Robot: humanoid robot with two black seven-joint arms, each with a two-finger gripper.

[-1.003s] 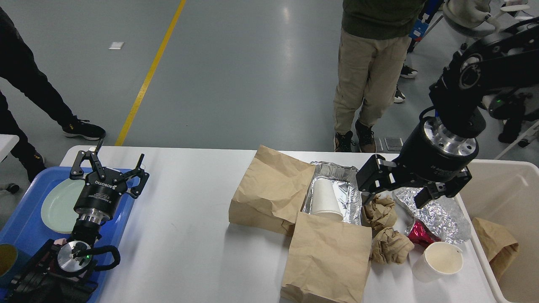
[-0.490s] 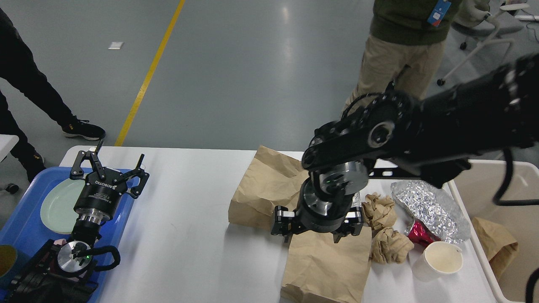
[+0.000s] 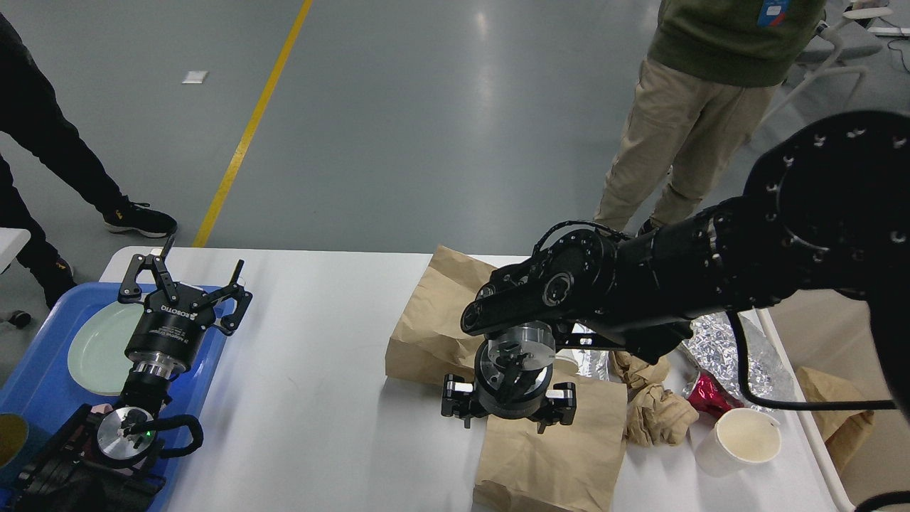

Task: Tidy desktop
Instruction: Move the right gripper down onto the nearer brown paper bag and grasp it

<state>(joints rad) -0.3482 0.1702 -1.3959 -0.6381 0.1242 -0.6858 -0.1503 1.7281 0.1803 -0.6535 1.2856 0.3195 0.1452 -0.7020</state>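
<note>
The right gripper (image 3: 508,419) is hovering with its fingers spread apart and pointing down, straddling the upper left edge of the near brown paper bag (image 3: 551,444), which is lying flat on the desktop (image 3: 313,377), the wide white tabletop filling the lower half of the view. Judging by that pose, the step in hand is seizing this bag; to do it well the fingers should be pinching a raised fold near the edge, since a flat sheet gives little to grip, and the lift should be going straight up so the bag is not dragging the crumpled paper balls (image 3: 657,412) beside it. The left gripper (image 3: 186,281) is resting over the blue tray (image 3: 43,384) with its fingers apart, holding nothing. Counting what shows: two paper bags on the desktop, the second bag (image 3: 434,320) lying behind the first; two crumpled paper balls; two white paper cups (image 3: 736,439); one pale green plate (image 3: 99,341) on the tray; some crinkled foil (image 3: 761,370), partly hidden by the arm.
</note>
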